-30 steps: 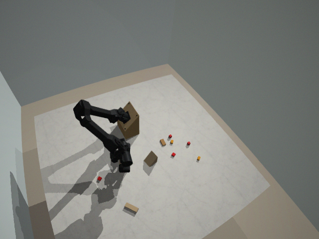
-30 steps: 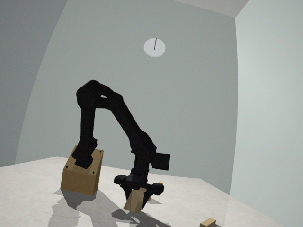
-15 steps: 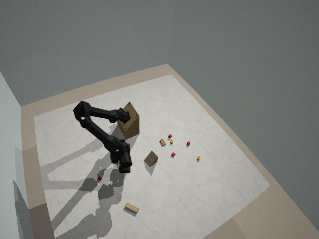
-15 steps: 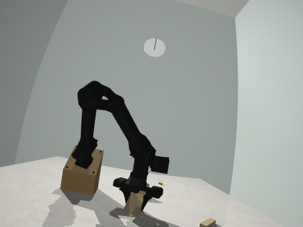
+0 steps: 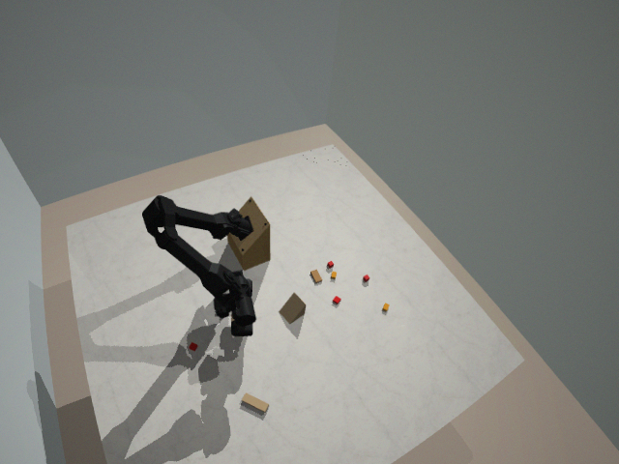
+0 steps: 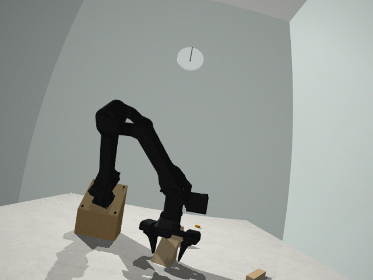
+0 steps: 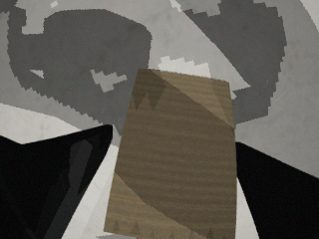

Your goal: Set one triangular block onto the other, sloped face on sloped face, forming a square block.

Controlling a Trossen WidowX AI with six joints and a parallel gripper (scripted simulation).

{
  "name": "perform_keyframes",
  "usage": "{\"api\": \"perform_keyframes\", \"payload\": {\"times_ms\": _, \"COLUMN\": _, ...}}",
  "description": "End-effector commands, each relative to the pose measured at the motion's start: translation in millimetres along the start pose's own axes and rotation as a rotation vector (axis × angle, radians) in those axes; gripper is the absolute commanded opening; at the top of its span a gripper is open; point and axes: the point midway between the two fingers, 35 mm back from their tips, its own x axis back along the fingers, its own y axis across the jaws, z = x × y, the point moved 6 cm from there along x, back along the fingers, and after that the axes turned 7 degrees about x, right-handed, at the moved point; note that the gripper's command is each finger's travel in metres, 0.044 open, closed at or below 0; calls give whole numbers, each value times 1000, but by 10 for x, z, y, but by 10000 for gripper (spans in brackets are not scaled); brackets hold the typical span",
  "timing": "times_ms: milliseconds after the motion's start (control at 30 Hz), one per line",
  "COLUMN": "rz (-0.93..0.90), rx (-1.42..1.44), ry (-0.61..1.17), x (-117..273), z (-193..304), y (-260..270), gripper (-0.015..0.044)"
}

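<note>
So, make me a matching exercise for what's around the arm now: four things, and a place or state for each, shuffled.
1. gripper
2. block under the gripper
3. other triangular block
4. wall clock

A. high on the wall
B. on the table, away from the gripper, nearer the small red and orange pieces
C. fingers spread wide
D. between the two fingers

Pairs: 1-C, 2-D, 3-B, 4-A
</note>
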Motion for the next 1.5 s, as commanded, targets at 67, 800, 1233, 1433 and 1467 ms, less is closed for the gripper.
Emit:
{"api": "perform_keyframes", "payload": {"times_ms": 67, "rz": 0, "rx": -2, "ry": 1, "x": 27, "z": 1, "y": 5, "gripper": 440}}
{"api": "perform_keyframes", "payload": {"times_ms": 800, "rz": 92, "rx": -9, "ry": -133, "x": 627, "z": 287, "y": 35, "gripper": 440}}
{"api": "perform_keyframes", "payload": {"times_ms": 1233, "rz": 54, "rx": 0, "ry": -428, "x": 840, "z": 783, "y": 92, "gripper": 440}}
{"api": "perform_keyframes", "payload": {"times_ms": 1433, "rz": 55, "rx": 0, "ry": -426, "x": 816, "z": 776, "y": 93, "gripper": 440}}
{"api": "perform_keyframes", "payload": {"times_ms": 1467, "rz": 55, "rx": 1, "ry": -424, "x": 801, "z": 772, "y": 94, "gripper": 440}}
